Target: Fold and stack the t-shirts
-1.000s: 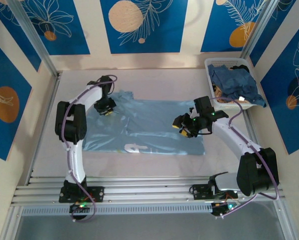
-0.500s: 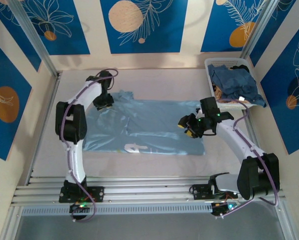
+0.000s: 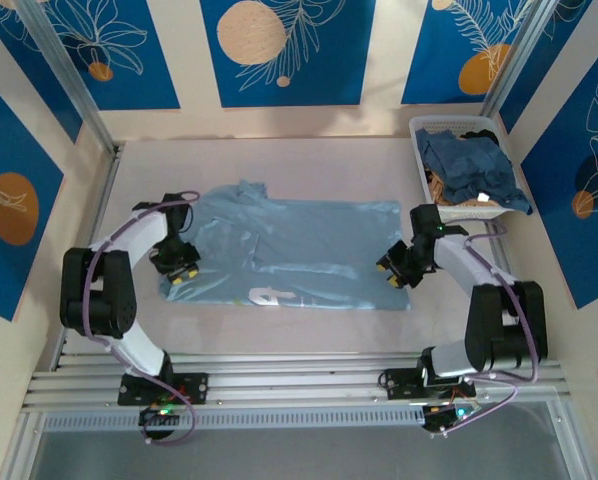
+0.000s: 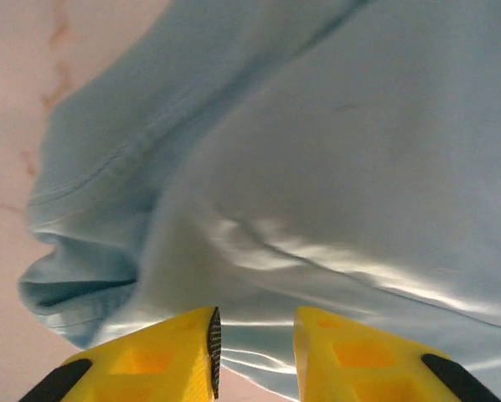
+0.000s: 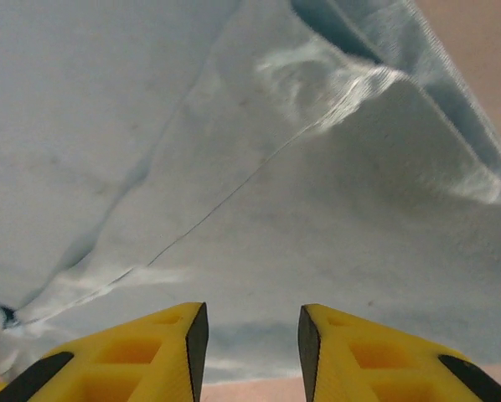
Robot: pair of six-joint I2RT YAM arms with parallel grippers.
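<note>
A light blue t-shirt lies spread flat on the table, its white lettering near the front hem. My left gripper hovers low at the shirt's near-left corner. In the left wrist view it is open, a narrow gap between the yellow fingers, with the hem beneath the gap. My right gripper is at the near-right corner. In the right wrist view it is open over the hem, nothing pinched. More dusty blue t-shirts are heaped in the basket.
The white mesh basket stands at the back right, just behind the right arm's wrist. Aluminium rails run along the near edge, and frame posts rise at the back corners. Bare pink tabletop lies behind the shirt.
The left gripper swung from the shirt's far-left collar area down to its near-left corner. The right gripper moved right and nearer, to the near-right corner, its jaws narrowing.
</note>
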